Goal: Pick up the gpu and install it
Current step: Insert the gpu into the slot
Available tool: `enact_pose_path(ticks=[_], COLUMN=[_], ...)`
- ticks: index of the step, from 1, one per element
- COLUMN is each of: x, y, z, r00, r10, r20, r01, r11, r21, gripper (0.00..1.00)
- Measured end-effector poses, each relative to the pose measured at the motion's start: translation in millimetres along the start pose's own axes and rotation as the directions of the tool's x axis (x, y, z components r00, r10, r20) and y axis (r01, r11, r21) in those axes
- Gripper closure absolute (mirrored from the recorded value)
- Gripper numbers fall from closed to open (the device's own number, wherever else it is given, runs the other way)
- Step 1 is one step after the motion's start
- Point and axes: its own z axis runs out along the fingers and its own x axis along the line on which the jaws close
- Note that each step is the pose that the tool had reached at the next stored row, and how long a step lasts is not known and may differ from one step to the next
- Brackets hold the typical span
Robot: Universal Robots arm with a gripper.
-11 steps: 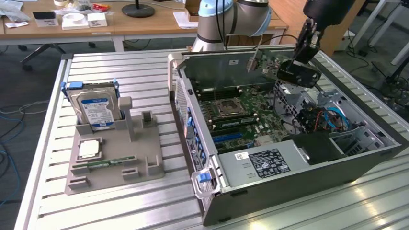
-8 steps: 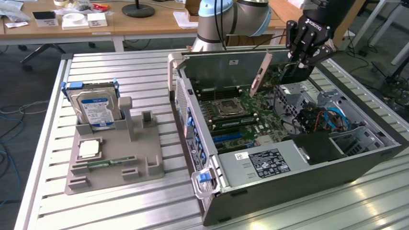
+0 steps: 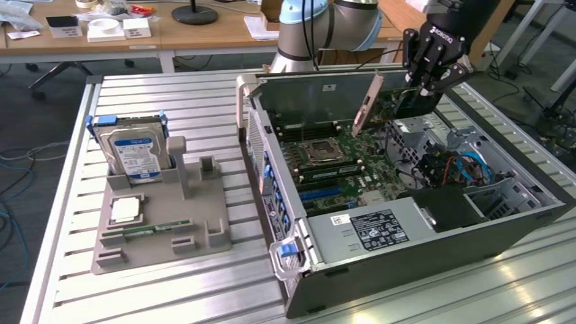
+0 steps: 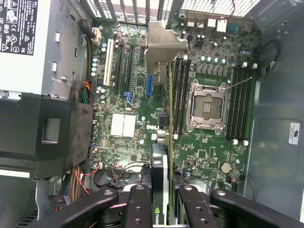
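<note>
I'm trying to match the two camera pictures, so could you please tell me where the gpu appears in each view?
Exterior view: the gpu hangs in the gripper above the open computer case, toward the exterior view's right.
Wrist view: the gpu runs edge-on from between the fingers out over the motherboard.
Shared landmark: the CPU socket.

The gpu (image 4: 160, 164) carries a bare, dull-silver sheet-metal bracket (image 4: 164, 45), the fingers (image 4: 137, 204) are smooth matt black (metal or plastic cannot be told), and the surface (image 3: 180, 88) is ribbed, brushed, light-reflecting metal.
</note>
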Motion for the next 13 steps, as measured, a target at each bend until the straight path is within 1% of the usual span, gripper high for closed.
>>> enact_pose_path(ticks=[5, 9, 13], x=[-0.1, -0.2, -0.2], y=[1.6, 2.6, 2.8], z=[0.7, 1.7, 2.9], r00=[0.9999, 0.9990, 0.9965], r10=[0.010, 0.045, 0.083], r20=[0.0011, 0.0025, 0.0044], r01=[-0.010, -0.045, -0.083], r11=[0.9999, 0.9990, 0.9965], r21=[0.0002, 0.0007, 0.0012], gripper=[0.73, 0.73, 0.73])
